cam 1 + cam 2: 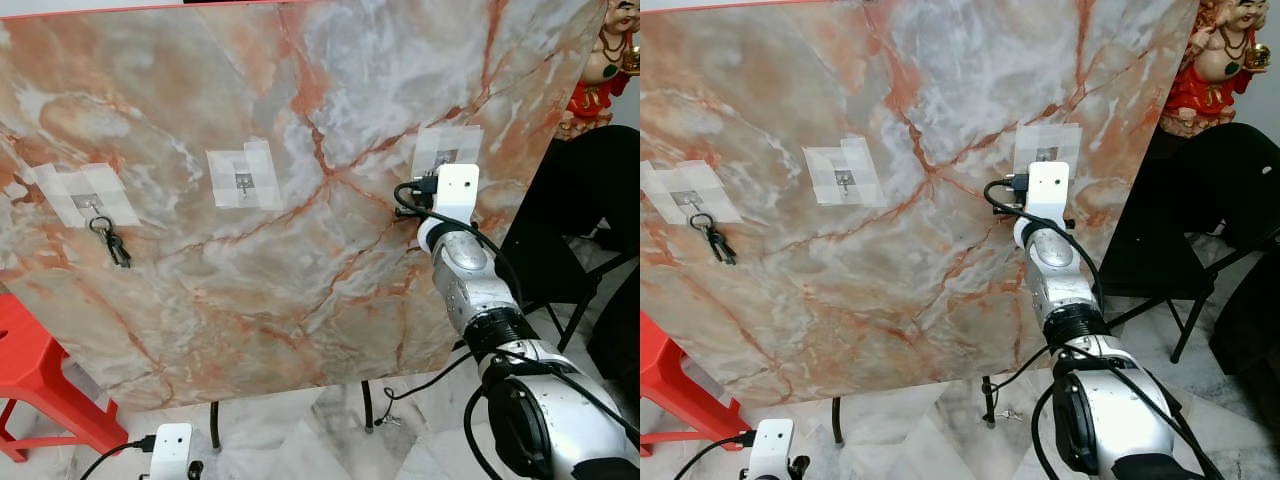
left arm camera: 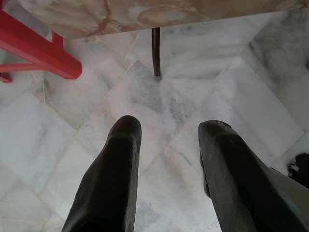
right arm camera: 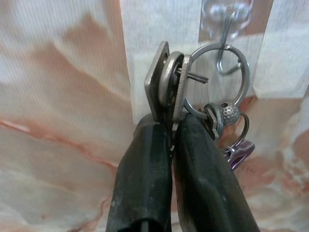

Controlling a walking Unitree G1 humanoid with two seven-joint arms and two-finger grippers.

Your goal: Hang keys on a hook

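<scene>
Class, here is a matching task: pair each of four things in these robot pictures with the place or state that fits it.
1. right gripper
2. left gripper
3. dark key bunch
4. bare middle taped metal hook

a. holds nothing
b. open above the marble floor
c. hangs from the left taped hook
d. shut on a silver key ring at the right hook

Pairs: 1-d, 2-b, 3-c, 4-a

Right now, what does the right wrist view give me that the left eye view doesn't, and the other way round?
Right wrist view: the right gripper pinching a metal fob, with the key ring looped against the hook. Left eye view: the whole marble board, two more taped hooks, and another set of keys hanging on the leftmost one. Both: the right-hand tape patch on the board.
</scene>
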